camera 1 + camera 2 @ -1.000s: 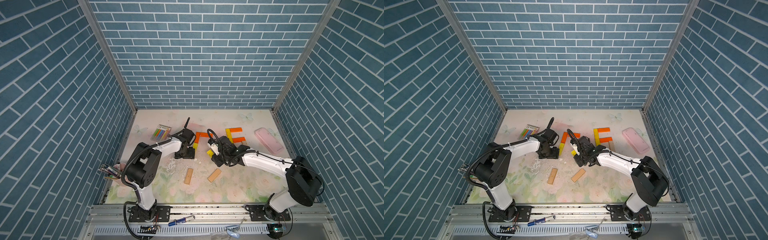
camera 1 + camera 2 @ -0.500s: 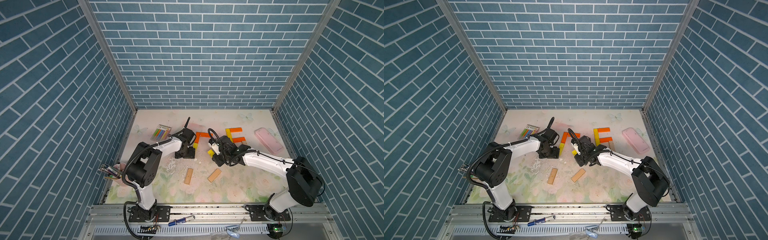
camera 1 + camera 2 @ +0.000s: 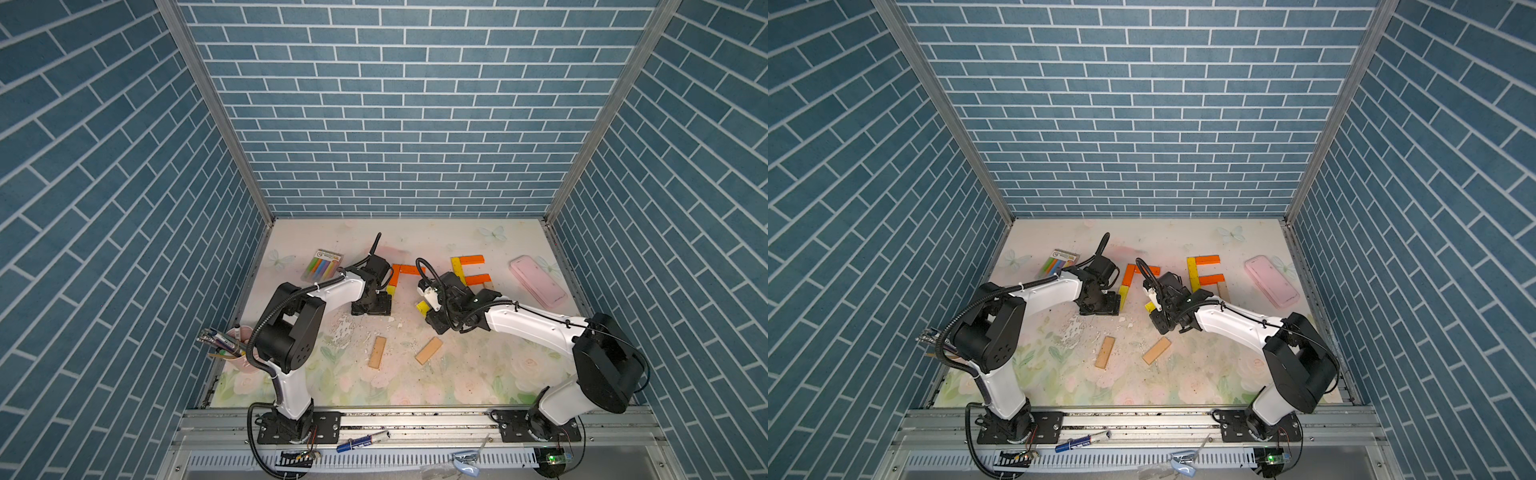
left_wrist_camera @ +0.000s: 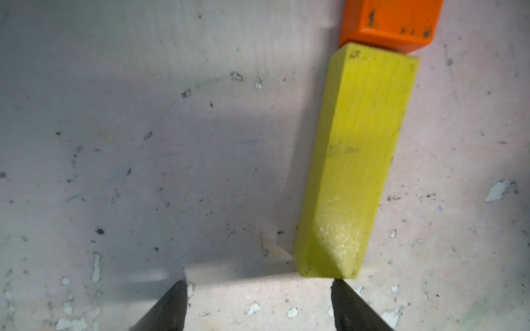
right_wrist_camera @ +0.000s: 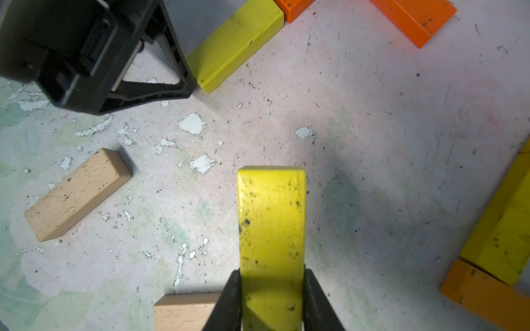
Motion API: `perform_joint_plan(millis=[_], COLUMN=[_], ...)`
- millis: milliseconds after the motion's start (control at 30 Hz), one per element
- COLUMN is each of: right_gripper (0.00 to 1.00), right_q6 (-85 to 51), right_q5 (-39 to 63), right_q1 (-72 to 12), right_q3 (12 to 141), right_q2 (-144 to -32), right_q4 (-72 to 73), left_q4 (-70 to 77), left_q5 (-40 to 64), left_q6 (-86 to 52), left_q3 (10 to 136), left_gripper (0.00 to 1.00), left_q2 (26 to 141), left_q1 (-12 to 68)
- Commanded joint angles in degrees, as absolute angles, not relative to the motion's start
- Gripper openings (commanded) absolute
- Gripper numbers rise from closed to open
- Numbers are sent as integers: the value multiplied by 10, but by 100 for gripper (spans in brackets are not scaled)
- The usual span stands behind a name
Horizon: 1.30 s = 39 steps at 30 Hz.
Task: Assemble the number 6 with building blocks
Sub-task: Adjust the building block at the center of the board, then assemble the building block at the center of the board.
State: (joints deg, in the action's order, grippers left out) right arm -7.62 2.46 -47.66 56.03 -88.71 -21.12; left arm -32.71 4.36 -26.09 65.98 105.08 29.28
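A pack of sticks [image 3: 323,265] is lying far left. The left gripper [image 4: 258,286] is standing with its jaws apart, one fingertip [image 4: 348,301] just at the end of a lying yellow block [image 4: 358,160] that is butting against an orange block [image 4: 390,23]. Two tan blocks [image 3: 377,352] [image 3: 429,350] are lying loose on the table [image 3: 478,374]. The right gripper [image 5: 271,275] is clamping a second yellow block [image 5: 271,217] by its end. Farther right, a pink case [image 3: 537,281] is lying.
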Motion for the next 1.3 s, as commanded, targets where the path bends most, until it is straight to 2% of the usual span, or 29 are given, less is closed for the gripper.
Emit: perform_joint_plan(millis=[0,200,367,633,933,1267], right_gripper=[22,22,26,29,29,28], right_q6=[-63,-30,33,138,261,329], right_q5=[30,4,-22,-2,8,29], right_q1=[-474,-474,-472,-460,-459,-450], right_q3=[561,583,619,676,701,732], right_q2=[-887,-909,-943,-1000,-1065,-1103], right_q4=[-223,-242,-260,-275,-256,-272], left_q4=[-345,-358,-399,-478,-516,-478], left_q5=[42,43,34,37,65,93], left_q6=[-261,-265,-258,-221,-167,-134], left_q3=[660,637,635,663,696,668], left_gripper=[79,79,79,80,80,80], left_q2=[1046,986,933,867,855,846], left_q1=[295,295,294,266,215,204])
